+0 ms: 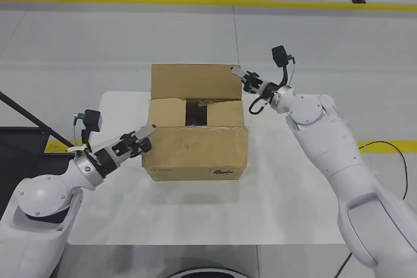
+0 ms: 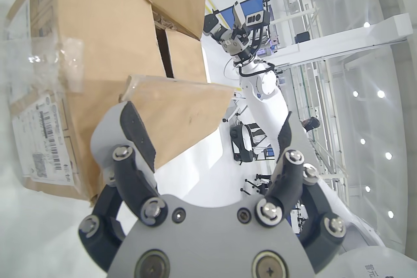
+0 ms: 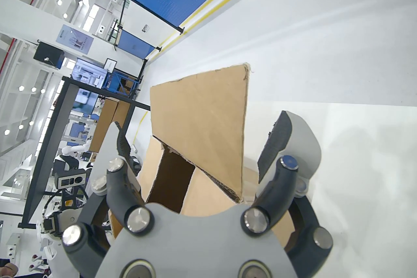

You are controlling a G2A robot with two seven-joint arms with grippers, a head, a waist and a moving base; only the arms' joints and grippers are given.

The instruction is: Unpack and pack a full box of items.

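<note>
Can't really make out what's inside the box (image 1: 194, 149). The gap (image 1: 197, 112) in its top, just beside the right pincer (image 1: 240, 76), is dark with a bluish bit too small to tell. Past the left pincer (image 2: 208, 119), the box's side runs off the edge and its label (image 2: 42, 136) is blurry. The right pincer's own body hides the box's lower part.

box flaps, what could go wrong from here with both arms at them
The left gripper is open with the near flap beside just one of its fingers, so closing could miss or crease it. The right gripper straddles the far flap; pulling may drag the box across the table.
</note>
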